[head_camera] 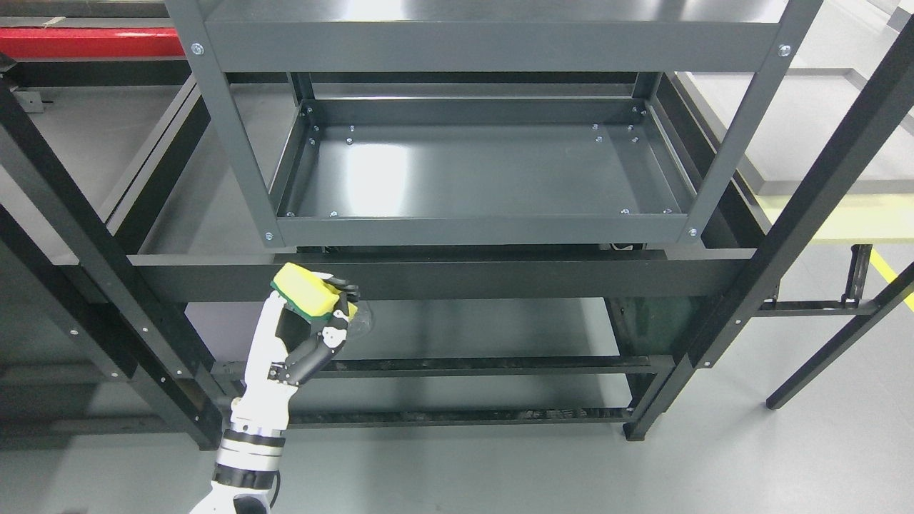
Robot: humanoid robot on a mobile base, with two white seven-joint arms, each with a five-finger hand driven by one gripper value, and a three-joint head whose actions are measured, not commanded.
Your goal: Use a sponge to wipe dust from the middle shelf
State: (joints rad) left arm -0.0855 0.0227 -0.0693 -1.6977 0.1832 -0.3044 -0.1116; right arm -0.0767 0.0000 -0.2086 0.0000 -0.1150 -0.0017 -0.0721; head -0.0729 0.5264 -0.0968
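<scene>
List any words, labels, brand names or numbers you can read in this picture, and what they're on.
None readable: no print shows on the yellow-and-green sponge, the left hand grasping it, or the grey metal shelf unit.
The yellow floor line is plain marking, no characters.

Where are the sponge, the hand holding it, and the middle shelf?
sponge (305, 288), head view, yellow top face.
left hand (314, 335), head view, palm below the sponge.
middle shelf (471, 178), head view, bare grey tray floor.

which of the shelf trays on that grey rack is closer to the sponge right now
The middle shelf, the recessed tray with a raised rim. It sits just up and right of the sponge in the left robot hand; the top shelf is farther up.
</scene>
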